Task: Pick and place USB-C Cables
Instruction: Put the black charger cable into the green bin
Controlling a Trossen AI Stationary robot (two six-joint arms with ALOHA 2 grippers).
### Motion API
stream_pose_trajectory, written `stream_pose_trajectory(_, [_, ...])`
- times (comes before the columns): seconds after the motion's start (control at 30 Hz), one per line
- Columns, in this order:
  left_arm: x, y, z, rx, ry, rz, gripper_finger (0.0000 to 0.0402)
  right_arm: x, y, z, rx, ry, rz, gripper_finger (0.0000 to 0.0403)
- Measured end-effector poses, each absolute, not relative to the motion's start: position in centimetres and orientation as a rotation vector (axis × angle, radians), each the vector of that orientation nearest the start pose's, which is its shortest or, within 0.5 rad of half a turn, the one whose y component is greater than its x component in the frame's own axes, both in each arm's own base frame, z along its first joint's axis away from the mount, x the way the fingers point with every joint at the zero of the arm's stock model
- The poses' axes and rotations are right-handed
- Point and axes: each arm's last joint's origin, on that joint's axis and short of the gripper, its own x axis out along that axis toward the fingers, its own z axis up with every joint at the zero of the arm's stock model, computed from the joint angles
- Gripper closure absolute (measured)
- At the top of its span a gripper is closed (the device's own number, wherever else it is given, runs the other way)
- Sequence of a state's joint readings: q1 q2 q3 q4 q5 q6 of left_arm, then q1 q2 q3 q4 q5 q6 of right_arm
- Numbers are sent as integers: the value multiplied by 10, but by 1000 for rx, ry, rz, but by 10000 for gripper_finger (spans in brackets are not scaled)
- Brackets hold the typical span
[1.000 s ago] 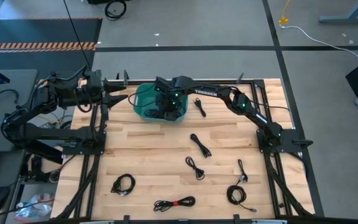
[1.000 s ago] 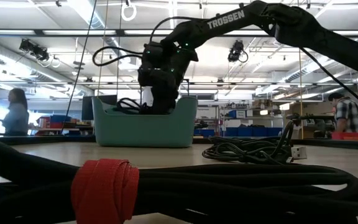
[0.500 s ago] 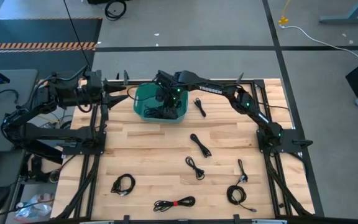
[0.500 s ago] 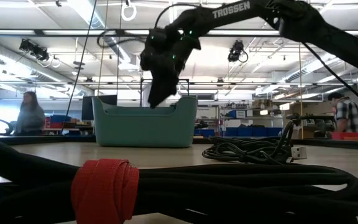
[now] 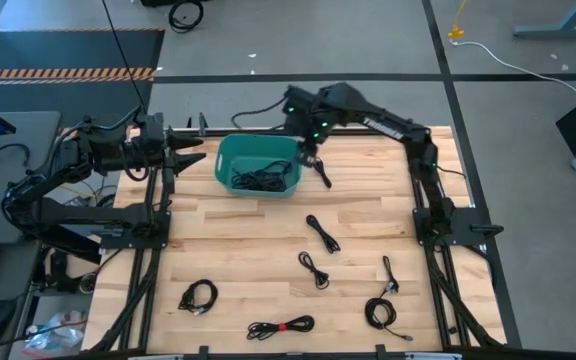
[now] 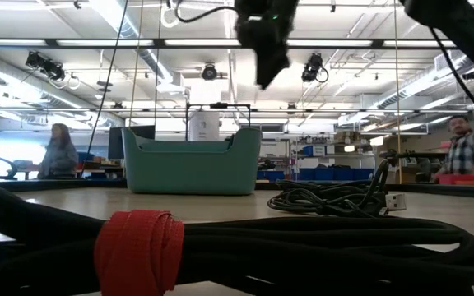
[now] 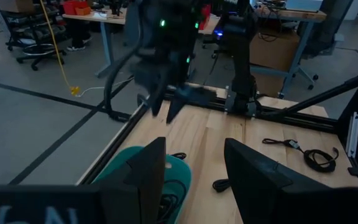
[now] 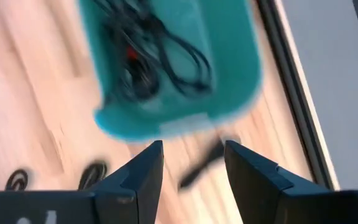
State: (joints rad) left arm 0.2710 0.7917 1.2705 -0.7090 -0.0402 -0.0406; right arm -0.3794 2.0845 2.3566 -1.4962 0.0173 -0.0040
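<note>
Cables (image 5: 265, 179) sat tangled in the teal bin (image 5: 222, 160) near the worktop's (image 5: 248, 250) far edge; no single long axis readable there. Six more lay loose on the worktop. One straight cable (image 5: 322, 172) lay just right of the bin, long axis diagonal, running from far-left to near-right. Another (image 5: 321, 232) lay mid-worktop on the same diagonal. A small bundle (image 5: 313, 269) sat just nearer than that. Coils sat at near-left (image 5: 198, 296) and near-right (image 5: 379, 314). A red-tied bundle (image 5: 281, 326) lay with its long axis left-right at the near edge. Right hand (image 5: 308, 148) hung raised beside the bin's right end, fingers spread, empty. Left hand (image 7: 191, 180) waited left of the bin, fingers apart, holding nothing.
</note>
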Motion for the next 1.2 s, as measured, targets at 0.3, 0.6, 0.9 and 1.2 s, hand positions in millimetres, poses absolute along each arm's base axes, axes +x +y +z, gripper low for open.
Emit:
stream_pose_trajectory(0.3, [114,33,435,-68,232,315,230,341,-161,370,396,1261,-550,226])
stream_pose_trajectory(0.6, [113,33,433,-71,253,315,230,330,-180,294,535,1417,-616,226])
stream_pose_trajectory(0.9, [113,33,433,-87,250,317,230,307,-171,229,667,1427,-601,223])
stream_pose_trajectory(1.2, [113,33,433,-123,242,322,230,307,-169,201,710,1213,-627,203])
